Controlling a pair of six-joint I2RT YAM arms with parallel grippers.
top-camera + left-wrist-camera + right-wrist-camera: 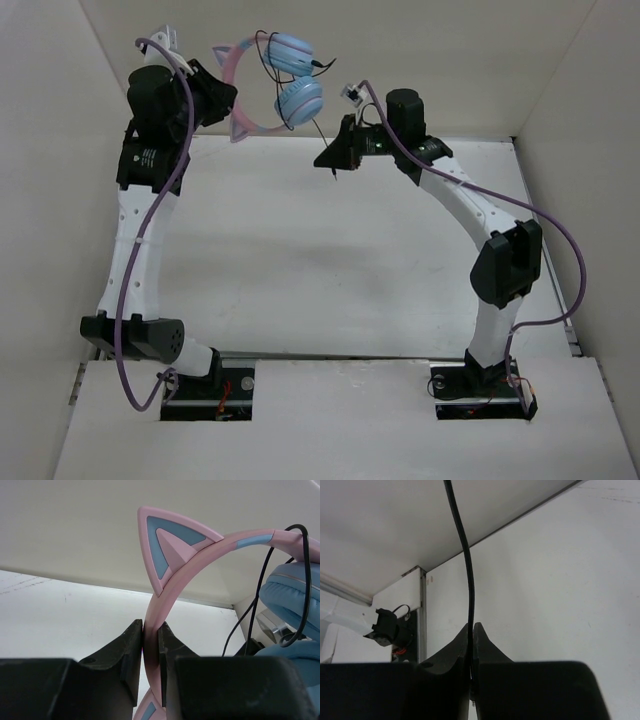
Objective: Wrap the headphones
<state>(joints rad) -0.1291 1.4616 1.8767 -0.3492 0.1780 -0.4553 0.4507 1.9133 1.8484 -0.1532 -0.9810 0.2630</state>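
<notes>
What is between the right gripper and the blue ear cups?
Only the thin black cable, running from the ear cups to the right gripper, which pinches it; the top view shows it.

Item: headphones [285, 85], over the far edge of the table [330, 290], left of centre. To their left, the left gripper [151, 635] clasping the headband [200, 555]. To their right, the right gripper [471, 630] clasping the cable [468, 570].

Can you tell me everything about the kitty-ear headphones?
The headphones are held up in the air. Their pink, plastic-looking headband has pointy cat ears with blue insides, and two round light blue ear cups sit close together. The left gripper pinches the headband. A thin black cable runs down into the shut right gripper.
</notes>
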